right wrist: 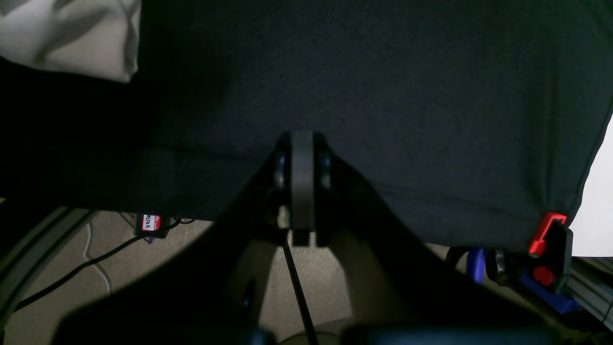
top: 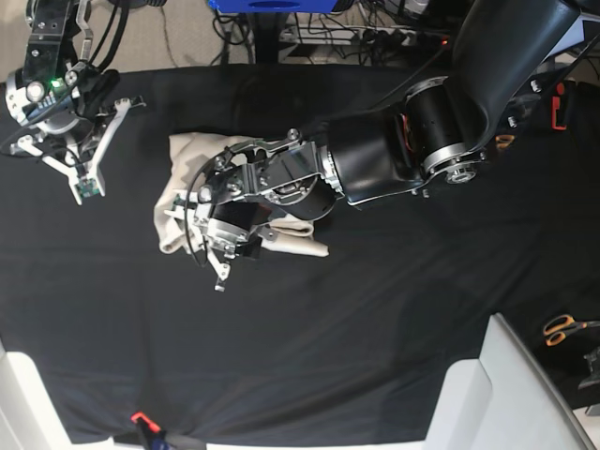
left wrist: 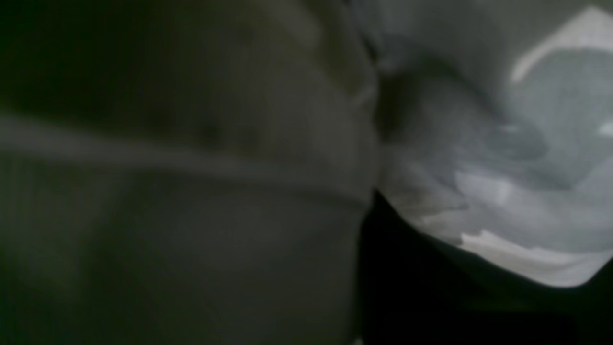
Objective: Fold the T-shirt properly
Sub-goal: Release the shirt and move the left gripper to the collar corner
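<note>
The cream T-shirt [top: 183, 169] lies bunched in a wrinkled heap left of the table's middle. My left gripper [top: 217, 267] reaches across it from the right and presses into its near edge. Its fingers look closed on a fold of the cloth. Blurred pale fabric of the T-shirt [left wrist: 503, 201] fills the left wrist view right against the camera, and the fingers are hidden there. My right gripper [right wrist: 302, 143] is shut and holds nothing. It hangs over the black cloth at the far left [top: 82, 187], apart from the shirt. A corner of the T-shirt [right wrist: 67, 38] shows in its view.
A black cloth [top: 375, 356] covers the table. White panels [top: 487, 394] stand at the front corners. Orange-handled scissors [top: 561, 328] lie off the right side. A red and blue clamp [right wrist: 546, 249] grips the table's edge. Cables [right wrist: 72, 273] run over the floor.
</note>
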Controlling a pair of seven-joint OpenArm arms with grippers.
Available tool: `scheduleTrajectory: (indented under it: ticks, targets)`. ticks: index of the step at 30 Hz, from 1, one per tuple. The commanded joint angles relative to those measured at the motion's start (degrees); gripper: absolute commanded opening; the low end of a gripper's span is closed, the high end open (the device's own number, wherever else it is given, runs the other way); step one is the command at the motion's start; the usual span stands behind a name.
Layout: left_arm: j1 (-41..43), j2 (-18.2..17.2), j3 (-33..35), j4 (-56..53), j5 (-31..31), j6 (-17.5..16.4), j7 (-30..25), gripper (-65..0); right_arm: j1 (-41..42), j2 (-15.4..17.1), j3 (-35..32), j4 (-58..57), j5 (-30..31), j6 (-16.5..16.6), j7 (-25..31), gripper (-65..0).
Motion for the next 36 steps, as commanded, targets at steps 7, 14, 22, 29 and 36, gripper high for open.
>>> scheduleTrajectory:
  ticks: [7, 14, 22, 29, 36]
  targets:
    - [-1.5, -0.3, -0.2, -1.8, 0.8, 0.1, -2.9, -65.0, 0.2, 0.3, 0.1, 0.8, -0.3, 0.0, 0.4, -65.0]
    - [-2.5, -0.4, -0.2, -1.9, 6.7, 0.0, -3.1, -65.0, 0.2, 0.3, -0.2, 0.8, -0.3, 0.0, 0.4, -65.0]
    - [-3.1, -0.4, -0.6, -1.9, 9.1, 0.0, -5.5, -33.2, 0.2, 0.3, -0.3, 0.8, -0.3, 0.0, 0.4, -65.0]
    - [-3.2, -0.3, -0.7, -2.2, 9.1, 0.0, -6.9, -1.2, 0.2, 0.3, -0.3, 0.8, -0.3, 0.0, 0.4, -65.0]
    - [-6.0, -1.5, -0.8, -2.3, 9.1, 0.0, -8.3, 0.0, 0.1, 0.3, -0.3, 0.8, -0.3, 0.0, 0.3, -65.0]
